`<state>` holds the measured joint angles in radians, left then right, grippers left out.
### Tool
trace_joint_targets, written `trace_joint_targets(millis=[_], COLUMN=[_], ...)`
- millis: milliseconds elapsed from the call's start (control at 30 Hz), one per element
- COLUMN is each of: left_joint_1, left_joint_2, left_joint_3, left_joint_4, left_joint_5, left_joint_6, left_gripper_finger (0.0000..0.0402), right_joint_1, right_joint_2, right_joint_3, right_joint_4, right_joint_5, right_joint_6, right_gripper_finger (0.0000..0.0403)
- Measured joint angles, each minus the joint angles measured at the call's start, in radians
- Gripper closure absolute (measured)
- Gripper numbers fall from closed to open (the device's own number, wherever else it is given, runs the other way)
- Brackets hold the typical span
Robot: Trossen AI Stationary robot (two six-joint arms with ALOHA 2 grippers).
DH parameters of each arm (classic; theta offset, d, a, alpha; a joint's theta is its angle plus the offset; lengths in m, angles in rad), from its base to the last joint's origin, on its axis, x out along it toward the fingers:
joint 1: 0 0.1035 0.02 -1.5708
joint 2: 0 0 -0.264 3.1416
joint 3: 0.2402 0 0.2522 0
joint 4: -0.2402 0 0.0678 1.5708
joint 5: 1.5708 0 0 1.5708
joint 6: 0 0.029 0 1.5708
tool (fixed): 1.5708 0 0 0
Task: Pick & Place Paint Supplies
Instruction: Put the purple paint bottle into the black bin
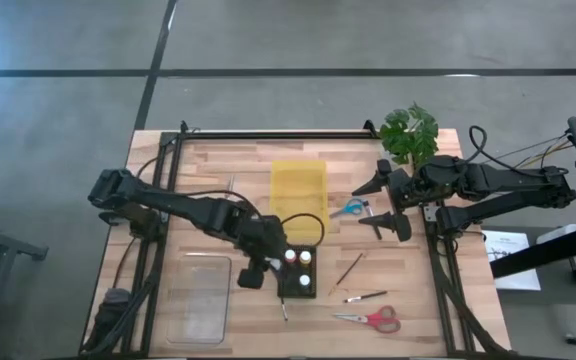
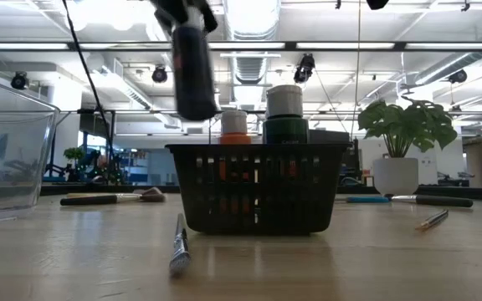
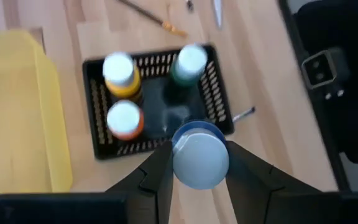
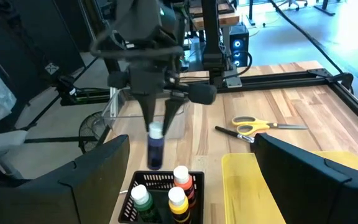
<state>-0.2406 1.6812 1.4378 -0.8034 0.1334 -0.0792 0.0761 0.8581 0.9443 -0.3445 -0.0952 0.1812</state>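
A black mesh basket [image 1: 299, 271] stands mid-table with three white-capped paint bottles upright in it: a yellow one [image 3: 120, 74], an orange one [image 3: 125, 119] and a green one [image 3: 188, 64]. My left gripper [image 1: 251, 274] hangs just off the basket's left side, shut on a blue paint bottle [image 4: 155, 151]. My right gripper [image 1: 379, 205] waits open above the table's right part, with nothing between its fingers. Thin paintbrushes [image 1: 349, 268] [image 1: 365, 297] lie right of the basket. Another paintbrush [image 1: 284, 308] lies in front of it. My left gripper pinches the blue bottle's white-capped top [image 3: 200, 159] between its two fingers [image 4: 146, 111]. The fingers come from above, slanting down. The bottle hangs upright below them, lifted clear of the table, beside and above the basket's rim [image 2: 192, 79].
A yellow tray [image 1: 298, 187] lies behind the basket and a clear container [image 1: 200, 298] at the near left. Red scissors [image 1: 372, 319] lie near right, blue scissors [image 1: 348, 209] by my right gripper. A potted plant [image 1: 409, 132] stands far right. A broad brush [image 2: 115, 198] lies far left.
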Motion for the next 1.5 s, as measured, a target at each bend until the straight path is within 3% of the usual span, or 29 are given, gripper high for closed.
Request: trace_joint_targets(millis=[467, 967, 1500], left_joint_1=[-0.017, -0.068, -0.078], left_joint_2=[0.162, 0.176, 0.238], left_joint_3=[0.185, 0.160, 0.159], left_joint_4=[-0.084, -0.032, -0.026], left_joint_5=[-0.014, -0.096, -0.116], left_joint_6=[0.045, 0.002, 0.004], left_gripper_finger=[0.0280, 0.0280, 0.0280], right_joint_1=[0.000, 0.000, 0.000], right_joint_2=[-0.001, 0.000, 0.000], right_joint_3=[-0.007, -0.022, -0.023], right_joint_4=[-0.022, -0.025, -0.018], right_joint_5=[-0.002, -0.006, -0.011], right_joint_6=[-0.005, -0.009, -0.015], right_gripper_finger=[0.0060, 0.0060, 0.0060])
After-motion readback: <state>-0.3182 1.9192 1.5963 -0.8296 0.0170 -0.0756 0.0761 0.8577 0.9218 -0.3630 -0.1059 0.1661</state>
